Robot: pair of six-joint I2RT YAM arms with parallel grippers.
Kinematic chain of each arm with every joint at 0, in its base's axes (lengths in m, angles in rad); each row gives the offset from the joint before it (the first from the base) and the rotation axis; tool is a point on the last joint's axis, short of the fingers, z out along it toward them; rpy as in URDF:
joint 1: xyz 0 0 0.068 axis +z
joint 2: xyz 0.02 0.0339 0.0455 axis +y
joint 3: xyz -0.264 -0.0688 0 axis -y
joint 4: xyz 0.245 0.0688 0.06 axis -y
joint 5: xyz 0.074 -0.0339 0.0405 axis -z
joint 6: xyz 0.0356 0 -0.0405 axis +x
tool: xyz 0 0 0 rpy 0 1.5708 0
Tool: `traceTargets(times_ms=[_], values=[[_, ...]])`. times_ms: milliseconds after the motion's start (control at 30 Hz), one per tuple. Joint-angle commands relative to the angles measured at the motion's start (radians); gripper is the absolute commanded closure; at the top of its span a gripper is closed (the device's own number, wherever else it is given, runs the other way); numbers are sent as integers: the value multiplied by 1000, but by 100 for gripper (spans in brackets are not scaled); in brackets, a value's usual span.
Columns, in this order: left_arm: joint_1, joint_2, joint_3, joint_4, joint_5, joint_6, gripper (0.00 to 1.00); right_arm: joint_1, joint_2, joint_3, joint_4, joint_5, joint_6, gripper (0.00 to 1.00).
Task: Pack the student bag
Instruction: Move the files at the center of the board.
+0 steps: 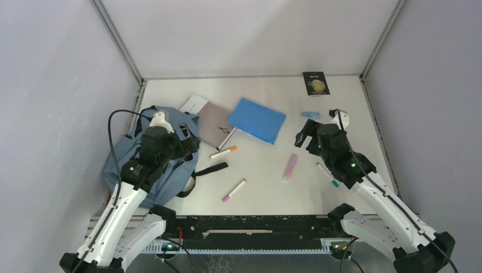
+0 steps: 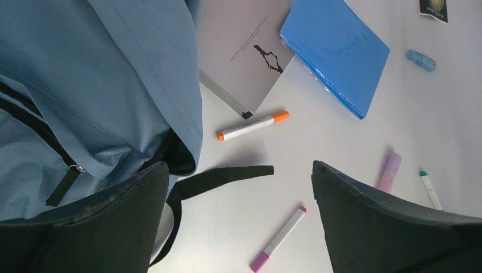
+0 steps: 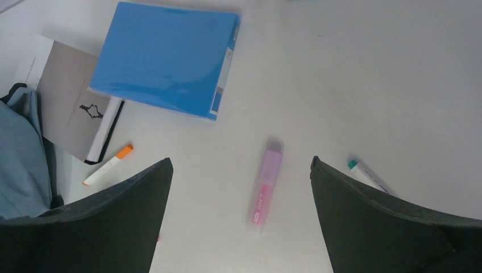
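Dusty blue-grey student bag (image 1: pixel 117 162) with black straps (image 1: pixel 219 167); bright blue folder (image 1: pixel 257 120); beside the folder, a grey notebook (image 1: pixel 215 125) bearing a black squiggle.

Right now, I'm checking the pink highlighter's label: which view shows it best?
Right wrist: the highlighter lies whole and large between the fingers. Top view shows it small; left wrist, partly behind a finger.

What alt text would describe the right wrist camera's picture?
The open right gripper frames a pink highlighter lying on the white table. Beyond lie a blue folder, a grey notebook, an orange-capped marker and the edge of the student bag.
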Motion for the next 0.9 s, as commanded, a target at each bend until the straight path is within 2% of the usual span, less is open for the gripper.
traceTargets(times_ms=[0, 500, 700, 867], values=[[6, -32, -6, 35, -24, 0, 0, -2, 11, 6, 38, -3, 16, 0], [5, -36, -15, 29, 9, 29, 0, 6, 35, 6, 50, -25, 28, 0], [0, -23, -39, 27, 41, 51, 3, 24, 43, 6, 55, -36, 40, 0], [-52, 12, -42, 2, -29, 54, 5, 72, 72, 6, 61, -22, 53, 0]])
